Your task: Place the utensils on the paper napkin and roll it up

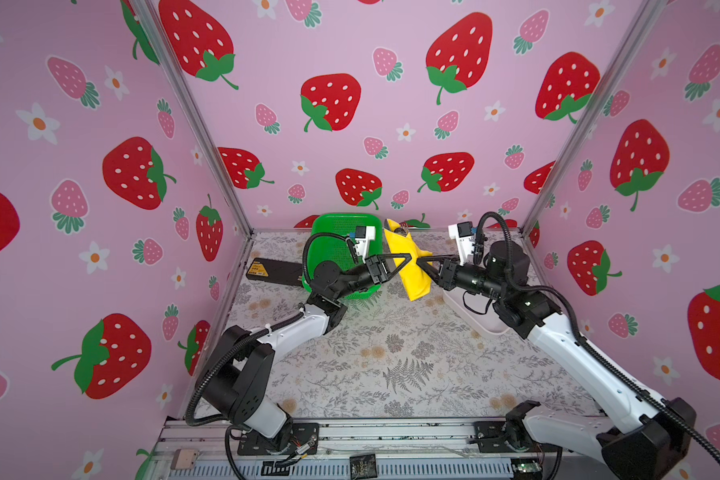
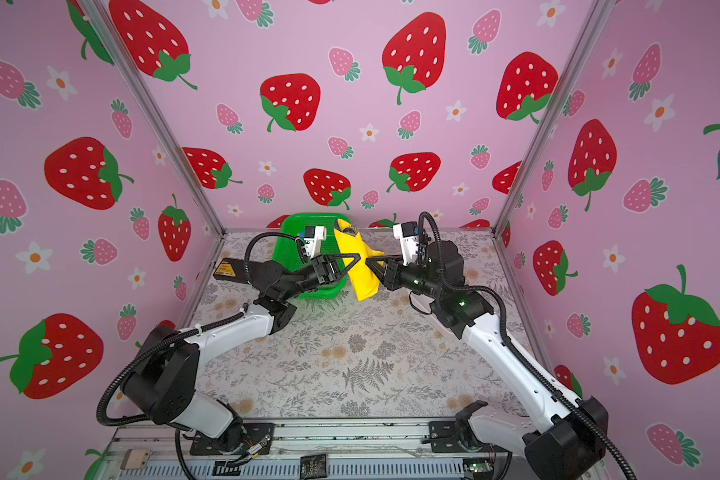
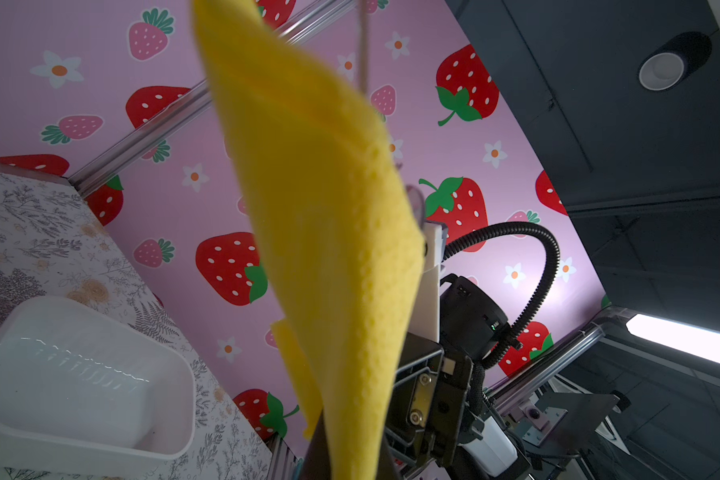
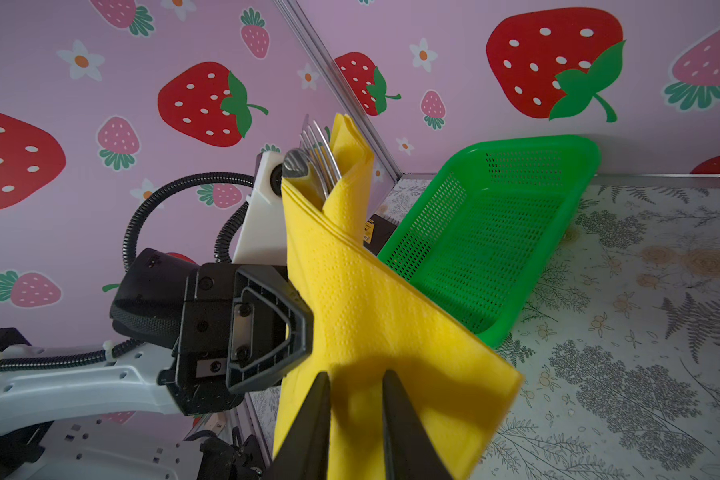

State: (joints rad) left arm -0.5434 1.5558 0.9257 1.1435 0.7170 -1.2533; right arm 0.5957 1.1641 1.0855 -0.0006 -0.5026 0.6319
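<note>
Above the floral table (image 1: 391, 353) both arms reach inward, left hand (image 1: 408, 258) pinching the paper napkin (image 1: 414, 286), right hand (image 1: 420, 262) unclear.

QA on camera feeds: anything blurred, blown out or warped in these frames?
Left wrist view: the yellow napkin is close and soft, the ceiling light strip is blown out, a glint streaks the white dish. Right wrist view: napkin embossing and fork tines are crisp. Both top views: wide-angle warp splays the frame posts.
</note>
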